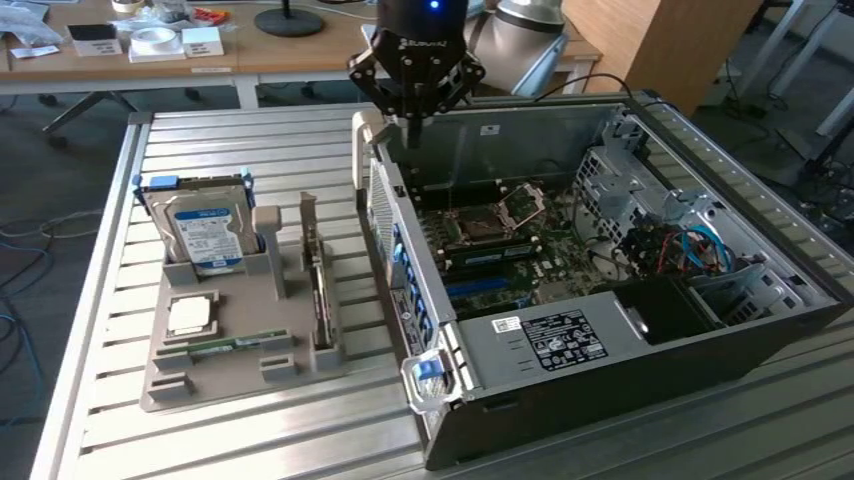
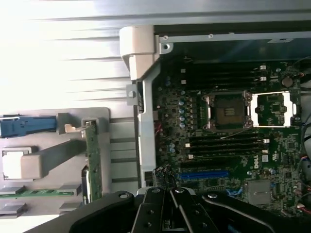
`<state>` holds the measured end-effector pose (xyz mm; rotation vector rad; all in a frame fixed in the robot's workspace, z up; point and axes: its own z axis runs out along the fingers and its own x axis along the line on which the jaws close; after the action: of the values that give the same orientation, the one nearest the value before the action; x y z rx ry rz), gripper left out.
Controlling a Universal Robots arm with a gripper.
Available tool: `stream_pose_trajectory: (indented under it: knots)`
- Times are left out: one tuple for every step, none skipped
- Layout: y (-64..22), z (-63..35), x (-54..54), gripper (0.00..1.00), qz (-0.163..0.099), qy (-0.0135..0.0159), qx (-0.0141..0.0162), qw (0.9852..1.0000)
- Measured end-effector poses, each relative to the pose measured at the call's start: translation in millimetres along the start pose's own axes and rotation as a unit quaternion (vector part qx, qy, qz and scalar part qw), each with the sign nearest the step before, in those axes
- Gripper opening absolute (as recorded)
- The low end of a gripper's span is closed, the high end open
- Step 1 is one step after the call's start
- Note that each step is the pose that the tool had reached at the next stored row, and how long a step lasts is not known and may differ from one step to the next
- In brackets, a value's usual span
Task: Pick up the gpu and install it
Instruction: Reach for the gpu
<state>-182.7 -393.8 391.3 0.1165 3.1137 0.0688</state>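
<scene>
- Exterior view: I see the gpu [image 1: 318,285] standing on its long edge in a slot of the grey holder tray [image 1: 220,375]. The tray sits on the slatted metal worktop [image 1: 214,140], near the open computer case [image 1: 601,410] and on the exterior view's left of it.
- Its long axis runs from far to near, roughly parallel to the case's side wall — the pale bracket end points to the far end of the tray.
- The gripper [image 1: 414,133] hangs above the far corner of the case, well apart from the gpu. Its jaws are pressed together on nothing.
- The hard drive [image 1: 207,235] in the tray carries a blue-and-white label, and the case has a black sticker [image 1: 567,340] with white print. I cannot read either.
- Wrist view: the gpu [image 2: 92,162] shows edge-on as a narrow green strip in the tray. Its metal bracket is at the end nearest the hard drive's blue carrier [image 2: 19,128].
- The gripper [image 2: 170,196] is over the edge of the motherboard [image 2: 218,145], jaws closed and empty.
- A white logo [image 2: 253,162] on the board looks like DELL — turned sideways.
</scene>
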Motion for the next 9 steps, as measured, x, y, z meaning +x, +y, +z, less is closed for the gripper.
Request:
stream_pose_trajectory:
  knots:
    - [-0.1,0.0,3.3,0.11,0.0,0.0,0.0,1.0]
    - [-0.1,0.1,6.8,0.11,0.0,0.0,0.0,1.0]
    - [-0.1,0.1,10.3,0.11,0.0,0.0,0.0,1.0]
    - [-0.1,0.1,13.6,0.11,0.0,0.0,0.0,1.0]
    - [-0.1,0.2,17.1,0.11,0.0,0.0,0.0,1.0]
    - [-0.2,0.2,20.2,0.11,0.0,0.0,0.0,1.0]
    - [-0.2,0.2,23.5,0.11,0.0,0.0,0.0,1.0]
    - [-0.2,0.2,26.7,0.11,0.0,0.0,0.0,1.0]
    - [-0.2,0.2,29.6,0.11,0.0,0.0,0.0,1.0]
